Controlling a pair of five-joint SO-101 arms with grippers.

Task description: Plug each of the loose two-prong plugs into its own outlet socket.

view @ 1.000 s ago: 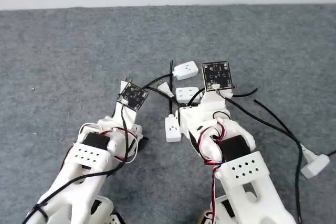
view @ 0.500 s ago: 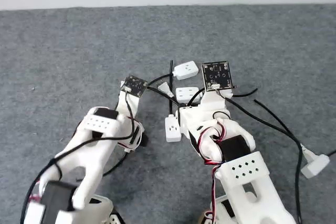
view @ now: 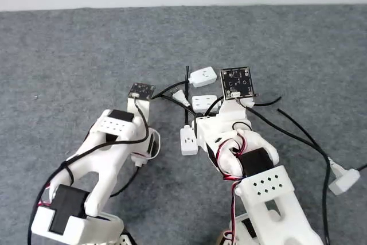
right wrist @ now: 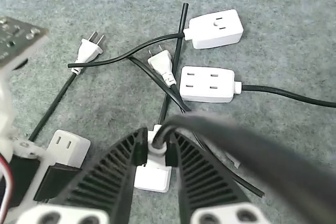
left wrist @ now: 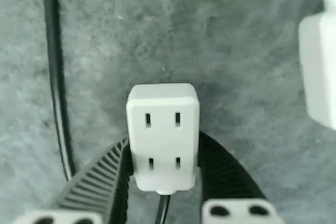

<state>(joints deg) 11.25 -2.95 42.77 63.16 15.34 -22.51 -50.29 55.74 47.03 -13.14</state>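
Note:
In the left wrist view a white outlet socket (left wrist: 163, 129) with two pairs of slots sits between the black fingers (left wrist: 100, 182) of my left gripper (left wrist: 163, 142), which is shut on its sides. My right gripper (right wrist: 157, 135) is shut on the cable end of a white plug (right wrist: 152, 178), held up near the socket (view: 188, 140) beside the right arm. Two loose two-prong plugs (right wrist: 89, 48) (right wrist: 161, 62) lie on the carpet beyond it. Past the plugs lie two free sockets (right wrist: 215, 27) (right wrist: 206, 84).
Black cables (right wrist: 176, 51) cross between the plugs and sockets. A thick blurred cable (right wrist: 236, 140) hangs across the right wrist view. Another white socket (view: 344, 182) lies at the far right of the grey carpet (view: 287, 44). A white block (left wrist: 320, 66) sits near the left gripper.
The left arm has swung forward and its gripper has come down to the carpet, with its camera board shifting slightly away from the sockets. The right arm has not moved.

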